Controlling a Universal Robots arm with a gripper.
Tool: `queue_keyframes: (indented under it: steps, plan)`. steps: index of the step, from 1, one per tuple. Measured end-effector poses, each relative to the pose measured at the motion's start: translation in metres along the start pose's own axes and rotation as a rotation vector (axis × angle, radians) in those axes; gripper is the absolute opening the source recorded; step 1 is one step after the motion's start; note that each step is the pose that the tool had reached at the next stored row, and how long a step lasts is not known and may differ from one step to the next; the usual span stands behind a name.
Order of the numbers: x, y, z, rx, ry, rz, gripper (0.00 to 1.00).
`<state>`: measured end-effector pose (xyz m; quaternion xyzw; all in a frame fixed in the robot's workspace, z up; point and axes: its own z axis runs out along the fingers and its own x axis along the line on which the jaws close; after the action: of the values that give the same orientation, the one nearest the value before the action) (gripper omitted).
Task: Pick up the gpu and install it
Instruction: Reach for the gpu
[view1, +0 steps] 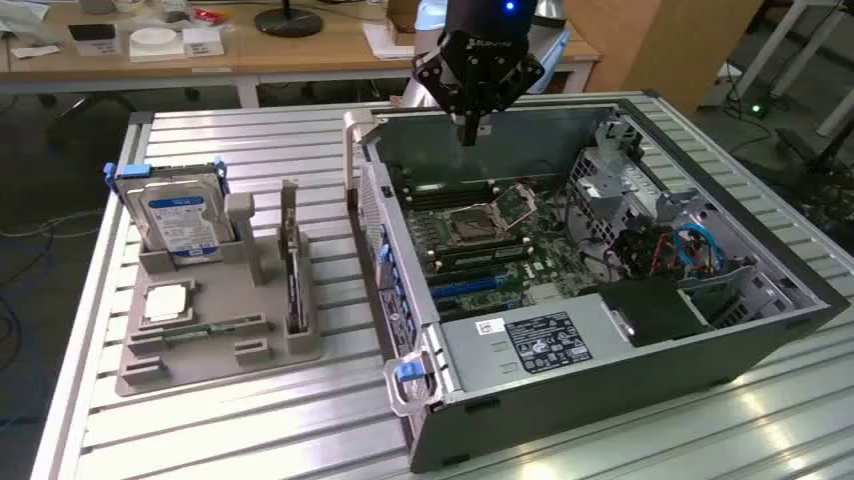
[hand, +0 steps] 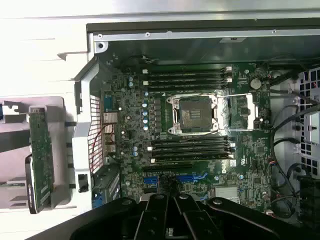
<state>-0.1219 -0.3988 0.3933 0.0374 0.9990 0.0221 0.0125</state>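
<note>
The black gripper, shut and empty, hangs over the green motherboard. Descending here could gouge it, and the thin dark gpu card stands well apart.

Lab: opened computer case on slatted metal bench, desks behind.

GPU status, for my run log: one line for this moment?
gripper: shut, empty, above open case | gpu: standing in tray, untouched

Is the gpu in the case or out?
Out: the gpu stands on edge in the grey holder beside the open case.
</note>
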Motion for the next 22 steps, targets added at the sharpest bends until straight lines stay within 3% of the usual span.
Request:
queue_keyframes:
  steps: [10, 22]
  plan:
    - [0.001, 0.0000, 0.0000, 0.0001, 0.0000, 0.000, 0.11]
    - [0.016, -0.0013, -0.0003, 0.0000, 0.0000, 0.000, 0.11]
